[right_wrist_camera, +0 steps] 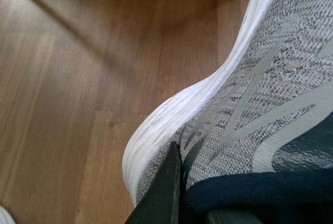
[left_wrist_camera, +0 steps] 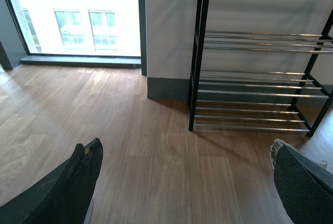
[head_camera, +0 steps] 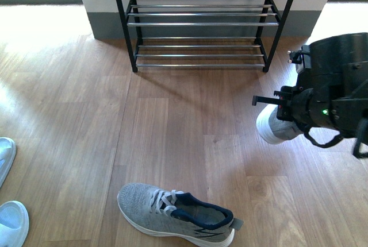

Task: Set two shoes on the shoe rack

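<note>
- Right gripper (head_camera: pixel 284 115) clamps a grey knit white-soled sneaker (right_wrist_camera: pixel 270 67).
- Black metal silver-rodded shoe rack (head_camera: pixel 201 23) stands ahead of that gripper.
- Left gripper (left_wrist_camera: pixel 187 193) spread wide.

Grey knit sneaker (head_camera: pixel 175 218) with white sole, white laces, navy lining, second sneaker (right_wrist_camera: pixel 270 78) grey with pale stripes, black rack (head_camera: pixel 201 23) with silver rods, brown wood-grain floor (head_camera: pixel 190 120), slides (head_camera: pixel 12 223) seemingly pale blue-white.
</note>
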Motion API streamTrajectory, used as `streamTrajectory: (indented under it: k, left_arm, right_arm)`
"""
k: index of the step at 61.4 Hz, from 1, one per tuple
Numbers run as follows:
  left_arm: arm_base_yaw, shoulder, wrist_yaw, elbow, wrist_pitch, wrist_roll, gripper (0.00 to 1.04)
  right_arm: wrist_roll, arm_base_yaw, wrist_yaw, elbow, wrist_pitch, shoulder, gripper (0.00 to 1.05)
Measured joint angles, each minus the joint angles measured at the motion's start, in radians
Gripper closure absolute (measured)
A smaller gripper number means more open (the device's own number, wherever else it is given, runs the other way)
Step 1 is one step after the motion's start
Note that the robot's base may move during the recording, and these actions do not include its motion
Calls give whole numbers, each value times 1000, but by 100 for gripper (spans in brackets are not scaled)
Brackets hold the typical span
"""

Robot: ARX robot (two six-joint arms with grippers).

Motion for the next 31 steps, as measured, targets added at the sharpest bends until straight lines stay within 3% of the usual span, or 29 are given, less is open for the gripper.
streamTrajectory:
  k: [3,9,31]
  left_arm:
    - [0,0,0,0,0,0,9]
    - [0,0,0,0,0,0,9]
    - [0,0,0,0,0,0,9]
  right_arm:
    - [-140,-11,-47,-106,77,-94,103]
    - [-268,-42,-107,-259,103,-288,103]
    - [-280,-158,-215,-521,17,-798,103]
